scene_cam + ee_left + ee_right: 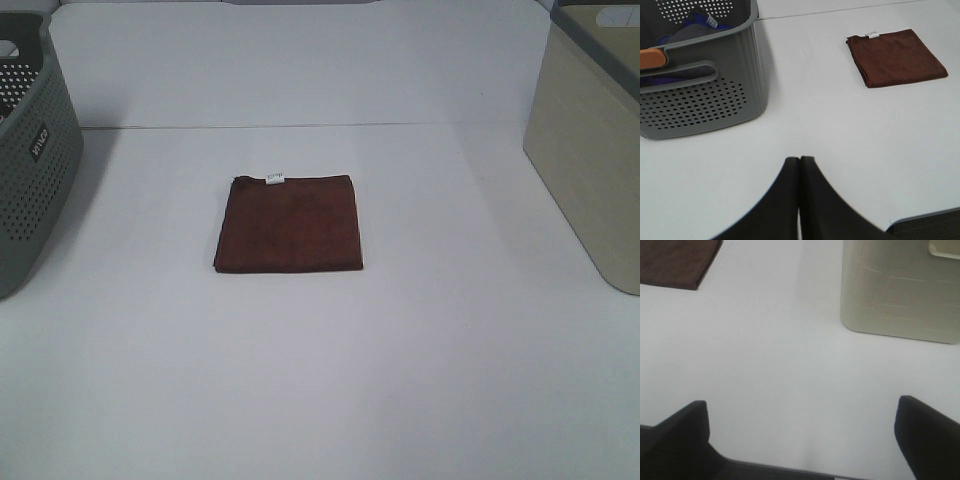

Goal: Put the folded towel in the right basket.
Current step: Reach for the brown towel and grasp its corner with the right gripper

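Close in front of the left gripper, whose fingers are pressed together, stands the grey perforated basket. It holds blue cloth and some grey fabric, with an orange piece at its rim. Ahead of the right gripper, whose fingers are spread wide, stands the beige basket; its contents are hidden. The folded towel lies flat on the white table, farther out from both grippers and apart from both baskets. It is dark brown and square, with a white tag on its far edge.
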Robot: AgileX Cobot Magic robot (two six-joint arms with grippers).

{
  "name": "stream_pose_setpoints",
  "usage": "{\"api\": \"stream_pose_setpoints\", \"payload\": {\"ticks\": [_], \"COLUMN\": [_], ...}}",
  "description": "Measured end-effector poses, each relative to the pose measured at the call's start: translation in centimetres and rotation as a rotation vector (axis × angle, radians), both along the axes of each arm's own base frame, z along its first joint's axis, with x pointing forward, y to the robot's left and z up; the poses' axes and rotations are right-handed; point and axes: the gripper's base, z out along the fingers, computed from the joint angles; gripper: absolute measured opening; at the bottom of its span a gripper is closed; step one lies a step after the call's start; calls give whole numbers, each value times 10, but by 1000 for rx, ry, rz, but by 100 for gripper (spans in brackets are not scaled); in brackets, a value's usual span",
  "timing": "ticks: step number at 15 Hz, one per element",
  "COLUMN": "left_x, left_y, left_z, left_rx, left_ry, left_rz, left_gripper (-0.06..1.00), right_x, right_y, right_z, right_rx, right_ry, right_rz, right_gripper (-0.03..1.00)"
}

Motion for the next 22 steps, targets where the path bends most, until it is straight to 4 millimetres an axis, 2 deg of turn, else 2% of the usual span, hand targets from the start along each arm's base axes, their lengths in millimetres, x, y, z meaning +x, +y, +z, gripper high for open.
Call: {"api": "stream_pose_setpoints", "payload": {"ticks": [22], "left_x": [0], "left_y": [0], "left_z": [0], "left_rx": [0], "left_ry": [0], "left_rz": [0], "left_gripper": [0], "right_x": [0], "right_y": [0], "right_z": [0], "right_rx": [-1], "right_ry": [-3], "right_rz": [-1], "right_gripper": [96]}}
